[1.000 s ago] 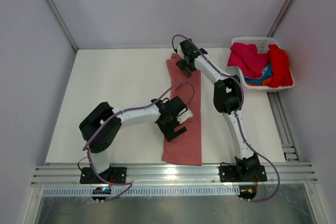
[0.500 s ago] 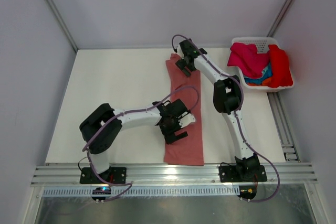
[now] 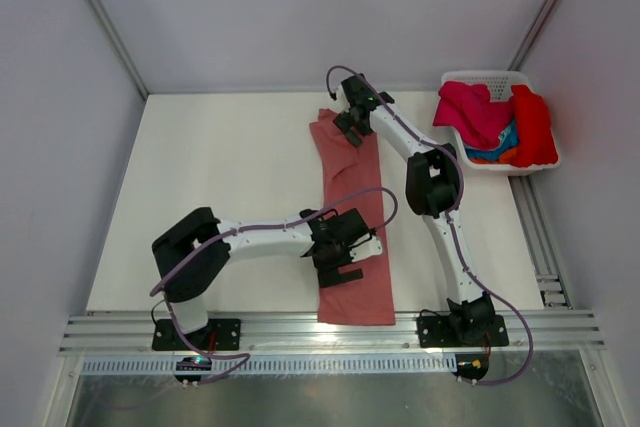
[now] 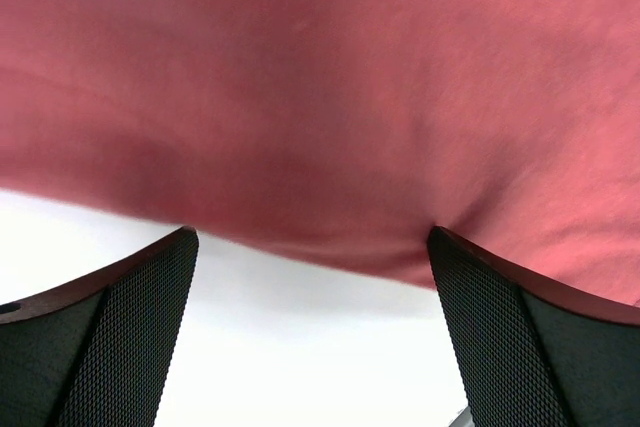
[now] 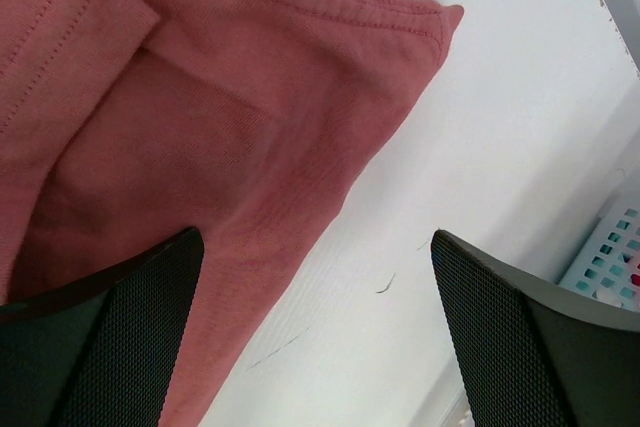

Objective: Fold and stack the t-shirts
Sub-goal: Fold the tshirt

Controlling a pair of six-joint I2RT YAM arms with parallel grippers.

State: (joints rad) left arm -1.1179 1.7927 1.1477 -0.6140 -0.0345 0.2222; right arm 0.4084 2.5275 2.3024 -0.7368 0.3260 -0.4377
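Note:
A salmon t-shirt [image 3: 350,162] lies folded into a long narrow strip running from the far middle of the table to its near edge. My left gripper [image 3: 347,263] is low over the strip's near part. In the left wrist view [image 4: 312,237] it is open, and the shirt's edge [image 4: 320,97] lies across the gap at the fingertips. My right gripper [image 3: 348,127] is at the strip's far end. In the right wrist view [image 5: 318,235] it is open, with the shirt's hemmed corner [image 5: 200,97] by its left finger and bare table under the rest.
A white basket [image 3: 485,75] at the far right holds a magenta shirt [image 3: 470,109], a red shirt [image 3: 535,127] and bits of blue and orange cloth. Its mesh wall shows in the right wrist view [image 5: 615,247]. Grey walls enclose the table; an aluminium rail [image 3: 300,332] runs along the near edge.
My left gripper has moved nearer and to the right. The shirt's near end has slid toward the rail and the strip now slants. The right gripper has barely moved.

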